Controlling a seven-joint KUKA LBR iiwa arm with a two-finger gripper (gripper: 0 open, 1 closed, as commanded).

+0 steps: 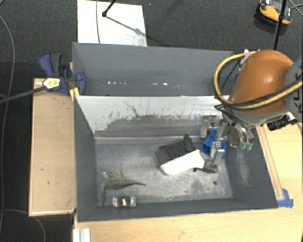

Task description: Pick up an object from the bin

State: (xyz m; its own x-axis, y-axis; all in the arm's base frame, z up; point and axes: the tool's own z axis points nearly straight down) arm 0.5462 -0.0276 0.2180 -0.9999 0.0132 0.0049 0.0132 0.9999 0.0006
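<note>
**Grey bin (142,160) floor looks scuffed**

White-handled brush (182,164) lies right of centre; gripper (210,166) sits at its handle's right end, clenched or released I cannot tell; gripped so off-centre, it could pivot and drop; toy lizard (118,181) lies well apart.

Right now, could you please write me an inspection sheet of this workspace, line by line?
Surface: grey metal bin, floor scratched and scuffed.
Job's things: brush with white handle and black bristles, lying flat right of centre.
Clutter: grey-brown toy lizard near the front left corner; small silver piece just in front of it.
Gripper: gripper low in the bin at the right end of the brush handle; contact cannot be told.
Cables: yellow and black cables looped round the arm's orange cover; dark cable left of the bin.
Surroundings: orange and black object beyond the far right corner.
</note>
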